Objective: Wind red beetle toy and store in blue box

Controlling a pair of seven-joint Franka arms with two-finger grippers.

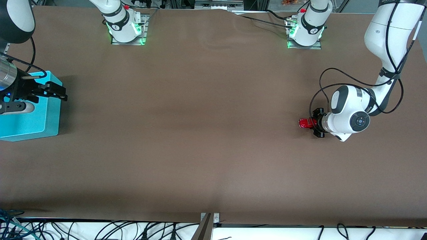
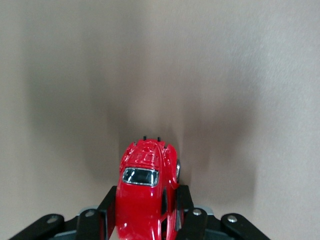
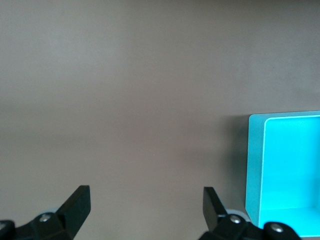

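The beetle (image 1: 304, 123) is sitting at the left arm's end of the tabletop (image 1: 200, 133), and the left gripper (image 1: 313, 124) is holding it with its fingers (image 2: 192, 220) closed on the sides of the front half. The toy is glossy red, with a rounded roof, a small dark window framed in silver and a dark wheel showing at one side. Its tail is pointing away from the gripper, toward the right arm's end.

The tabletop is covered in a plain matte brown sheet, which is lying flat apart from a light wrinkle between the two arm bases. Green lights are glowing at both bases (image 1: 126, 31), and many black cables (image 1: 133, 230) are lying along the white edge nearest the front camera.

The box (image 1: 30, 123) is standing at the right arm's end, well apart from the beetle. The right gripper (image 1: 50, 91) is hanging over the box's rim with its fingers (image 3: 77, 202) spread wide and holding nothing.

The front view is showing the beetle only as a small red spot, while the left wrist view is giving its window and body lines. The right wrist view is looking into the turquoise box, showing a thin pale rim and a bright floor.
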